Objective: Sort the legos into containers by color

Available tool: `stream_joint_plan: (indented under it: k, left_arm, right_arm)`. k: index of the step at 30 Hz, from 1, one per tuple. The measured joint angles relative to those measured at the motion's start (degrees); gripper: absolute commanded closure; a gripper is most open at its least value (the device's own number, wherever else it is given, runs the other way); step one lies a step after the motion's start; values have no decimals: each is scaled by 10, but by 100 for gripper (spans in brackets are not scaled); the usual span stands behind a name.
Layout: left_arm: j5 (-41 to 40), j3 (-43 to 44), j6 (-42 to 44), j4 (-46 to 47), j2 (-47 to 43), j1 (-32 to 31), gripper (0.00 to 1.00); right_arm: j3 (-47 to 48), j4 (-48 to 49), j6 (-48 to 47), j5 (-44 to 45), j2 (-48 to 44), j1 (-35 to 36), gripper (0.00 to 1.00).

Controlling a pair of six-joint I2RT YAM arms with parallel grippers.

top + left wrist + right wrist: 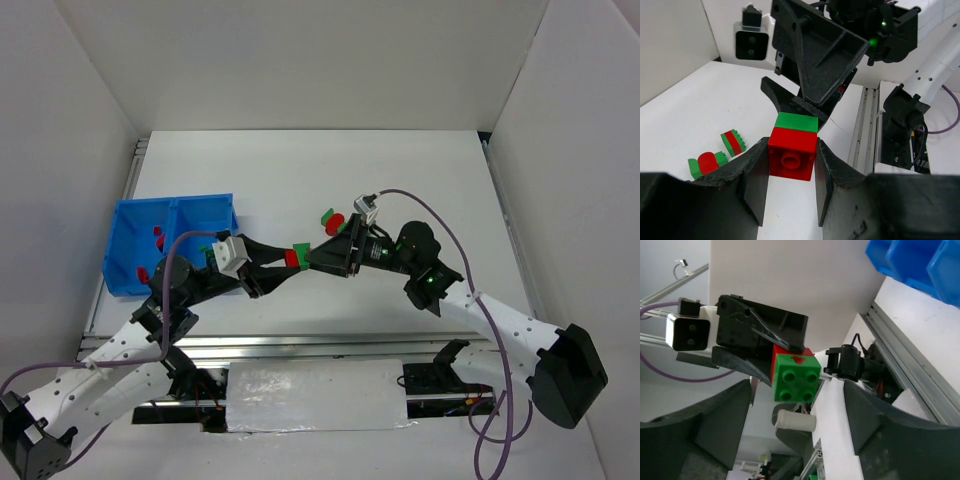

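Our left end effector (pixel 791 155) clamps a joined red-and-green plastic brick (pixel 792 147) above the bench (pixel 300 170); two similar bricks (pixel 332 219) lie at its one o'clock, the blue divided plastic bin (pixel 125 242) at nine.

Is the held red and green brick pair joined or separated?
Joined: green brick sits flush against red brick, clamped in the left end effector.

Bin (pixel 128 214) near worktop (pixel 420 160) left edge, legos (pixel 157 238) in it. Stacked lego (pixel 292 257) mid-worktop, left tool (pixel 281 265) on its left, right tool (pixel 313 254) on its right. Loose legos (pixel 330 218) just behind.
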Motion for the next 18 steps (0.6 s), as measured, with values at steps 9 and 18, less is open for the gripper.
stream_joint_plan:
  k: [9,18]
  left_arm:
    - [25,0,2,9,6,0,100]
    - [-12,0,12,8,-3,-5,100]
  right_arm:
    - [10,68,44,-16,51,11,53]
    - [11,123,84,-26,77,3,100]
